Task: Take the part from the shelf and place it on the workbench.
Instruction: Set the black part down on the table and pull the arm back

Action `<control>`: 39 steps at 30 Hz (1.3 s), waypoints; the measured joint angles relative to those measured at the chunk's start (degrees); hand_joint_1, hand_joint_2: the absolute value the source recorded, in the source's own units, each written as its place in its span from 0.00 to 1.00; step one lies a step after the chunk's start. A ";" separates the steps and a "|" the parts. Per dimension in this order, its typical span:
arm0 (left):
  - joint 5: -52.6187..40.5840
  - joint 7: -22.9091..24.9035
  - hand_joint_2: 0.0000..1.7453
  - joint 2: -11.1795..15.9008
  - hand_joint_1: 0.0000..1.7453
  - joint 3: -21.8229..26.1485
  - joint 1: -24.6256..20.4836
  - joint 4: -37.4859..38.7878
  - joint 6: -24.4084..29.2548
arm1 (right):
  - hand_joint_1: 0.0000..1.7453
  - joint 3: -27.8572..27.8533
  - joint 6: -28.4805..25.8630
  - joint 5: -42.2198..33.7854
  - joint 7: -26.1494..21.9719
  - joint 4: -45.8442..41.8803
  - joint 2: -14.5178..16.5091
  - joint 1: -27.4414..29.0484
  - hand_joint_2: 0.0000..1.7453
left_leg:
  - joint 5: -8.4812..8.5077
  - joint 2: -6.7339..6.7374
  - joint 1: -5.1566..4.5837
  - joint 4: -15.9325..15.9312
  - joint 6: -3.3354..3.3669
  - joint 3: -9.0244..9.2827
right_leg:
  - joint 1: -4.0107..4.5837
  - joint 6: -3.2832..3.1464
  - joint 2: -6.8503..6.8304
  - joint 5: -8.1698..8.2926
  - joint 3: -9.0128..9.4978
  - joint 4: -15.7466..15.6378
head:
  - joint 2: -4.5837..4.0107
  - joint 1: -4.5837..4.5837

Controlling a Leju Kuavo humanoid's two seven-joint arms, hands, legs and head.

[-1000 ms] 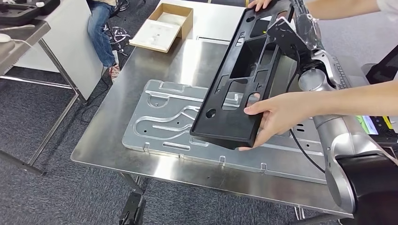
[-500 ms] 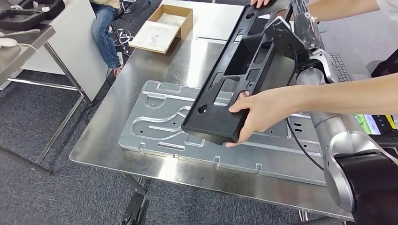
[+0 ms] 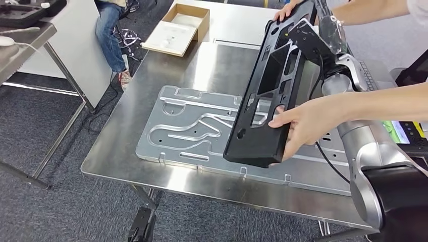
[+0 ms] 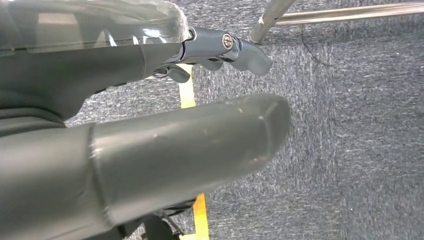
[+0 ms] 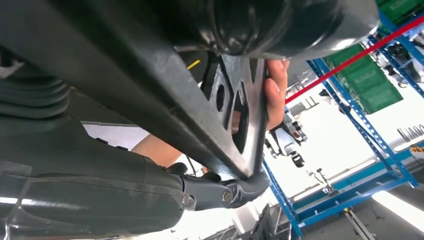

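Far left: grey side table (image 3: 22,43) with a dark tray (image 3: 25,11) on it; a seated person's jeans leg (image 3: 108,30) just behind a white panel (image 3: 75,55). Steel bench (image 3: 126,146) in the middle, on grey carpet (image 3: 50,201). Open cardboard box (image 3: 176,29) at the bench's far left corner. Stamped silver metal plate (image 3: 181,126) lies flat on the bench.

Black plastic frame part (image 3: 267,96), long, with many cut-outs, is tilted steeply on edge above the plate's right half, near end low over the plate, contact unclear. A person's hand (image 3: 300,126) grips its near right edge; the person's other hand (image 3: 285,10) holds its far top end. Right hand (image 3: 308,38) of the robot is against the part's far upper section, behind it; right wrist view shows the part (image 5: 150,95) pressed across the right hand (image 5: 220,192) with a dark finger hooked under its edge, but not holding the part. Silver right arm (image 3: 363,146) runs up the right side.

Left hand (image 4: 150,145) hangs over carpet (image 4: 350,125) with yellow floor tape (image 4: 187,95); thumb and fingers lie apart, nothing in it.
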 joint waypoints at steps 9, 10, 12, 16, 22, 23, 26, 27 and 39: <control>-0.05 0.00 0.00 -0.02 0.00 0.02 -0.10 0.00 0.00 | 0.00 -0.10 -0.04 0.14 -0.39 0.14 0.08 0.25 0.00 | -0.32 -0.40 -0.38 0.36 -0.56 -0.02 | 0.44 -0.62 -0.24 3.69 2.27 -4.87 | 0.00 -0.02; -0.05 0.00 0.00 -0.02 0.00 0.02 -0.11 0.00 0.00 | 0.00 -0.10 -0.04 0.15 -0.43 0.05 0.17 0.28 0.00 | -0.25 -0.51 -0.46 0.34 -0.86 -0.11 | 0.65 -0.80 -0.22 3.38 2.39 -5.25 | 0.00 -0.04; -0.07 -0.01 0.00 -0.02 0.00 0.02 -0.07 0.00 0.00 | 0.00 -0.10 -0.05 0.17 -0.45 -0.12 0.36 0.37 0.00 | -0.29 -0.64 -0.33 0.25 -1.48 -0.14 | 0.67 -1.35 -0.32 3.41 2.55 -5.56 | 0.00 -0.04; -0.07 -0.03 0.00 0.04 0.00 0.06 0.03 0.00 0.00 | 0.00 -0.10 -0.05 0.15 -0.63 -0.50 0.52 0.53 0.00 | -5.40 -0.57 -0.25 8.77 -2.16 -3.85 | 0.48 -2.65 -0.95 3.72 3.03 -6.21 | 0.00 -0.06; -0.07 -0.11 0.00 0.30 0.00 0.11 0.57 0.00 0.13 | 0.00 -0.12 0.05 0.02 -0.94 -1.04 0.55 1.34 0.00 | -2.13 -0.63 0.27 7.27 -2.78 -2.90 | 0.22 -2.21 -0.81 3.32 2.99 -5.52 | 0.00 -0.08; -0.07 -0.13 0.00 0.30 0.00 0.12 0.55 0.00 0.15 | 0.00 -0.15 0.07 -0.01 -0.93 -1.13 0.53 1.38 0.00 | -1.14 -0.71 0.32 4.11 -2.75 -1.45 | 0.28 -1.86 -0.67 3.17 2.75 -5.12 | 0.00 -0.05; -0.05 -0.14 0.00 0.33 0.00 0.17 0.67 0.00 0.22 | 0.00 -0.51 0.13 -0.11 -0.81 -1.37 0.42 1.58 0.00 | -1.06 -0.71 0.11 1.59 -1.88 -0.66 | 0.49 -0.80 -0.25 3.44 2.10 -4.92 | 0.00 0.03; -0.04 -0.14 0.00 0.36 0.00 0.20 0.69 0.00 0.26 | 0.00 -0.71 0.13 -0.16 -0.70 -1.43 0.33 1.68 0.00 | -0.90 -0.58 0.10 1.49 -1.43 -0.68 | 0.35 -0.50 -0.16 3.49 2.06 -5.07 | 0.00 0.04; 0.11 -0.19 0.00 0.34 0.00 0.37 0.33 0.00 0.46 | 0.00 -1.43 0.33 -0.78 -0.41 -1.63 -0.07 2.30 0.00 | -0.52 -0.10 -0.13 0.94 0.28 -0.40 | 0.23 -0.09 -0.10 -1.85 -5.05 9.85 | 0.00 0.08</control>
